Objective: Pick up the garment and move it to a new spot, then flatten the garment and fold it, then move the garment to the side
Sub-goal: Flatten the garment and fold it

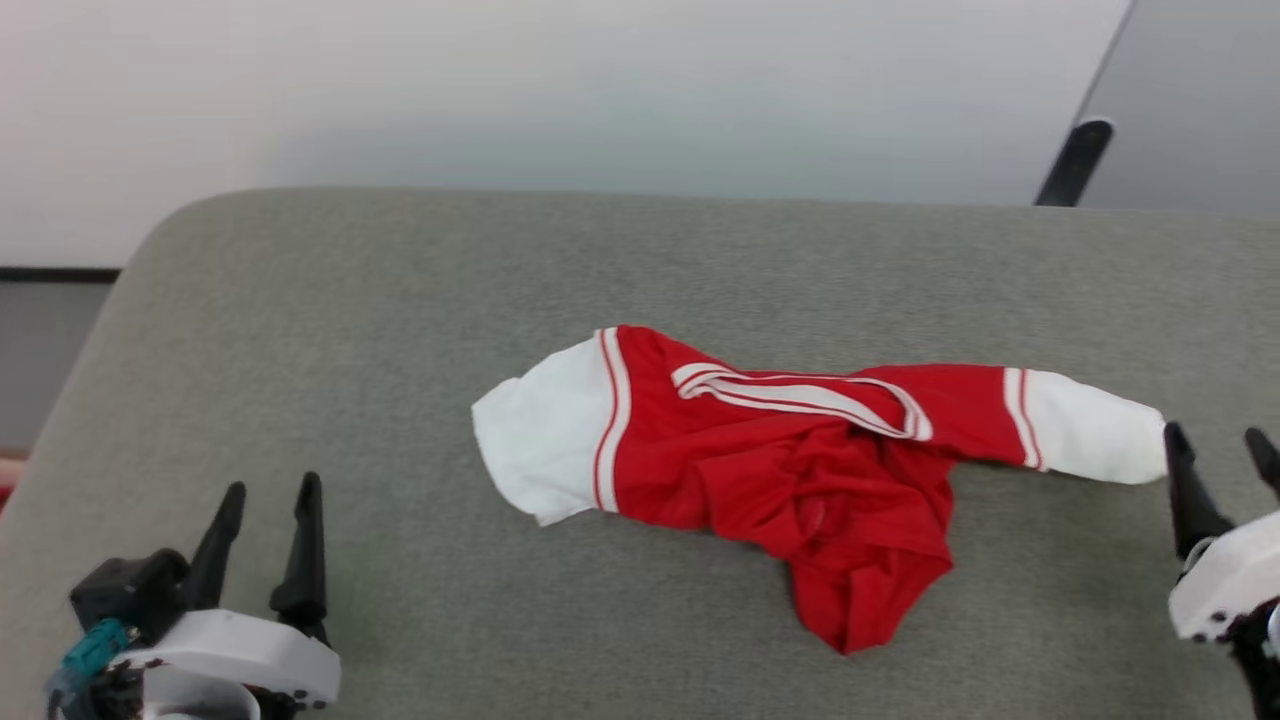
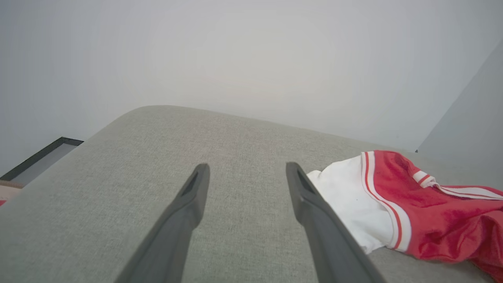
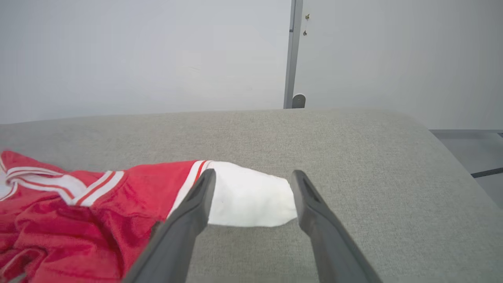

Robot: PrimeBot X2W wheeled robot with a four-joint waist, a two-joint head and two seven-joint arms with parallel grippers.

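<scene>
The garment (image 1: 800,450), a red jersey with white sleeve ends and a striped collar, lies crumpled across the middle of the grey cushioned surface (image 1: 400,300). Its sleeves stretch out to either side; the body is bunched toward me. My right gripper (image 1: 1220,445) stands open just off the white end of the right sleeve (image 3: 251,194), which lies slack between its spread fingertips in the right wrist view. My left gripper (image 1: 268,500) is open near the front left, well short of the left sleeve (image 2: 349,200), with nothing between its fingers.
The surface's rounded left corner (image 1: 150,240) drops to floor and a dark skirting strip. A pale wall rises behind the far edge, with a dark post (image 1: 1072,162) at the back right. Bare fabric spreads around the garment on the left and far side.
</scene>
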